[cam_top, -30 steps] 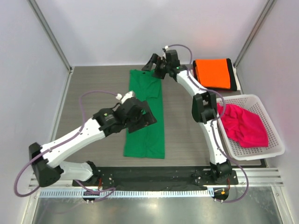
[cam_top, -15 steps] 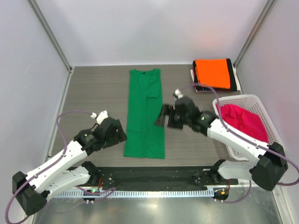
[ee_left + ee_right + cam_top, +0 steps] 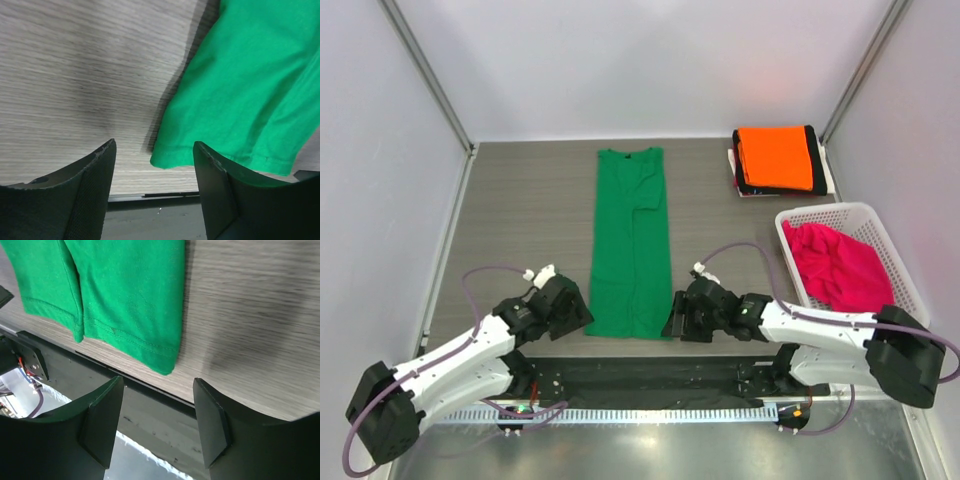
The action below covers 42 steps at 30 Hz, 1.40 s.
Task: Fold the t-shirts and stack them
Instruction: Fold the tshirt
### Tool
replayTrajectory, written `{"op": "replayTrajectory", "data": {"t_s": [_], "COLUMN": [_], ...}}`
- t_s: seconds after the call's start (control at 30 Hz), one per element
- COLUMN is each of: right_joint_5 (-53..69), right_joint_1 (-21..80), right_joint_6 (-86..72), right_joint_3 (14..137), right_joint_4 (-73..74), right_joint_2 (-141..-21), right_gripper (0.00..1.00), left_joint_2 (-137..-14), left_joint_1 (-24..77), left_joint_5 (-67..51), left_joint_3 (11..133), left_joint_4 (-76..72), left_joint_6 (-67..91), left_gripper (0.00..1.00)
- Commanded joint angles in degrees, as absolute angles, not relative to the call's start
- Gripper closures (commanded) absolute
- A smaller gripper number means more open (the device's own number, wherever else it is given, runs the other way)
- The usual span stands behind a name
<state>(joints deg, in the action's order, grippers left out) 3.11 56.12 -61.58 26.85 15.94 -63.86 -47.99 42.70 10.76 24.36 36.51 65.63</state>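
Starting at the jaws, how do they stand?

Both pairs are apart and hold nothing. The left jaws frame the near-left hem corner of the green t-shirt (image 3: 240, 75), and the right jaws frame its near-right hem corner (image 3: 125, 295). Their inner faces are dark, and the left one shows a fine grid texture.

Do they touch the cloth or the tabletop (image 3: 75, 75)?

I cannot tell. Each wrist view cuts the jaws off at the bottom edge, and the grey wood grain is smeared with blur.

What does the green t-shirt look like from above?

It lies flat in the middle of the tabletop, folded into a long narrow strip (image 3: 632, 245), with the collar at the far end and the stitched hem at the near edge. The sleeves are tucked in. One folded layer overlaps the other along the length.

And the other shirts?

At the far right, an orange t-shirt (image 3: 777, 157) lies folded square on top of a black t-shirt (image 3: 817, 165). Only a dark border of the black one shows. The magenta-pink t-shirt (image 3: 835, 265) lies crumpled in the white mesh basket (image 3: 865, 325), so its shape is hard to read.
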Motion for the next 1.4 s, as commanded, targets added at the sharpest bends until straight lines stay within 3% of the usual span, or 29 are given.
{"op": "replayTrajectory", "data": {"t_s": [0.0,0.23,0.53,0.63,0.77,0.8,0.83,1.03,1.23,1.37], "right_joint_5": [0.9,-1.6,-0.7,-0.8,-0.8,-0.8,-0.7,-4.6,-9.8,-15.6], "right_joint_1": [57.1,57.2,57.1,57.2,57.2,57.2,57.3,60.8,61.6,59.3], "right_joint_6": [-64.3,-64.2,-64.8,-65.0,-65.0,-65.0,-65.1,-68.0,-67.5,-62.0], "right_joint_3": [25.9,24.1,23.1,22.9,22.4,22.7,22.8,25.0,31.3,40.3], "right_joint_4": [7.8,6.5,3.8,3.7,4.1,5.8,7.3,19.8,28.4,35.2], "right_joint_2": [-66.5,-68.5,-70.5,-70.1,-69.2,-68.2,-67.4,-58.3,-52.8,-55.9], "right_gripper": [0.39,0.6,0.69,0.76,0.9,0.98,0.99,0.99,0.99,0.99], "left_joint_2": [-47.1,-44.3,-43.7,-44.0,-44.5,-44.3,-44.1,-42.1,-45.3,-50.9], "left_joint_1": [42.5,42.6,43.9,44.6,45.8,46.2,46.8,56.4,57.7,57.5], "left_joint_5": [7.7,6.1,5.4,5.4,5.6,5.4,5.4,10.1,13.4,23.0], "left_joint_3": [21.4,17.3,15.6,15.3,15.6,16.1,16.4,22.9,33.1,45.4], "left_joint_4": [31.1,28.9,27.0,26.3,25.8,25.9,26.1,34.4,42.4,48.7], "left_joint_6": [68.3,71.2,73.4,74.1,74.5,75.1,75.8,82.3,80.2,74.3], "left_gripper": [0.37,0.48,0.61,0.74,1.0,1.0,1.0,1.0,1.0,1.0]}}
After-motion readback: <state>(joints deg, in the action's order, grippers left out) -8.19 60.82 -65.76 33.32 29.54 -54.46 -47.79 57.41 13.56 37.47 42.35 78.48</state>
